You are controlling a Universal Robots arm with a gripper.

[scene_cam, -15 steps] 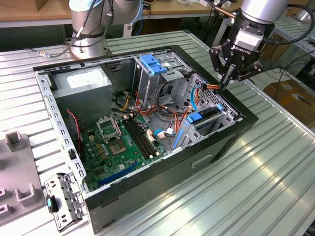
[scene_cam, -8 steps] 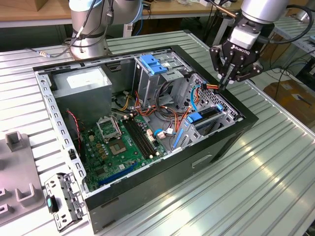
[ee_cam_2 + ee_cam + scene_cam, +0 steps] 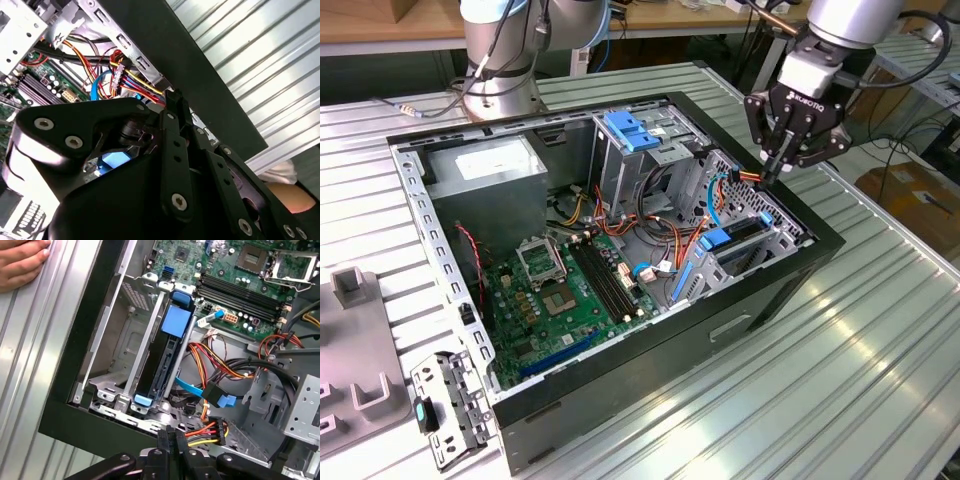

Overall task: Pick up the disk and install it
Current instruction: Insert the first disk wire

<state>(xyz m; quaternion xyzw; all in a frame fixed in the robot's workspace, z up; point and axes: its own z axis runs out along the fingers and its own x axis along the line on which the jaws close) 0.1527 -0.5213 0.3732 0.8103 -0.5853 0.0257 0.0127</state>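
Blue-railed disk seated in bay, hand seemingly closed just above.

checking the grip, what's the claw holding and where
The power connector: the claw is shut on it; the disk sits in its bay.

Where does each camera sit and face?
Exterior view: off the arm, looking down on the open computer case; arm, gripper.
First wrist view: on the arm, facing the disk in its bay; gripper, a person's hand.
Second wrist view: on the arm, facing cables by the case wall; gripper.
Shared: both wrist views show gripper and cables.
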